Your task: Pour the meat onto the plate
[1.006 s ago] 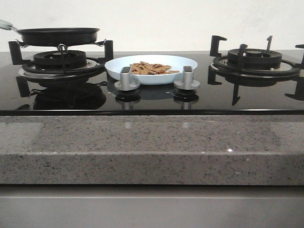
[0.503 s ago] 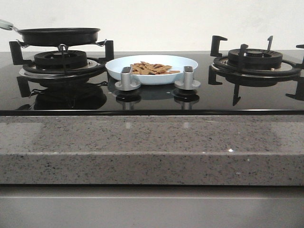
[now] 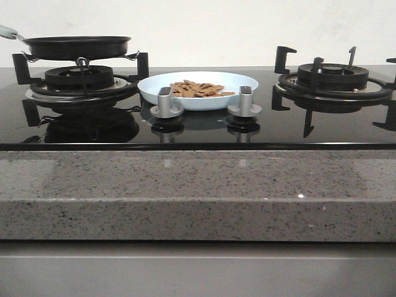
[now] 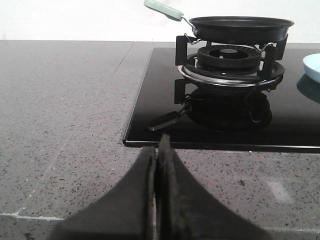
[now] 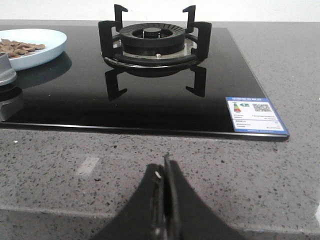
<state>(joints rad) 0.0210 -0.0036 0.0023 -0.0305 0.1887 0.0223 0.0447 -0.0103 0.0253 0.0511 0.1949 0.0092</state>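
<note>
The pale blue plate point(image 3: 198, 90) sits on the black glass hob between the two burners, with a loose pile of light-brown meat point(image 3: 197, 88) pieces on it. Its edge also shows in the left wrist view point(image 4: 312, 67) and, with meat point(image 5: 20, 47), in the right wrist view point(image 5: 35, 47). My left gripper point(image 4: 158, 150) is shut and empty over the grey stone counter, short of the hob's front left corner. My right gripper point(image 5: 164, 170) is shut and empty over the counter in front of the right burner. Neither gripper shows in the front view.
A black frying pan point(image 3: 75, 46) with a pale green handle point(image 4: 163, 9) rests on the left burner point(image 3: 80, 80). The right burner point(image 3: 331, 77) is bare. Two silver knobs point(image 3: 164, 102) point(image 3: 244, 101) stand before the plate. An energy label point(image 5: 255, 115) sits at the hob's front right corner.
</note>
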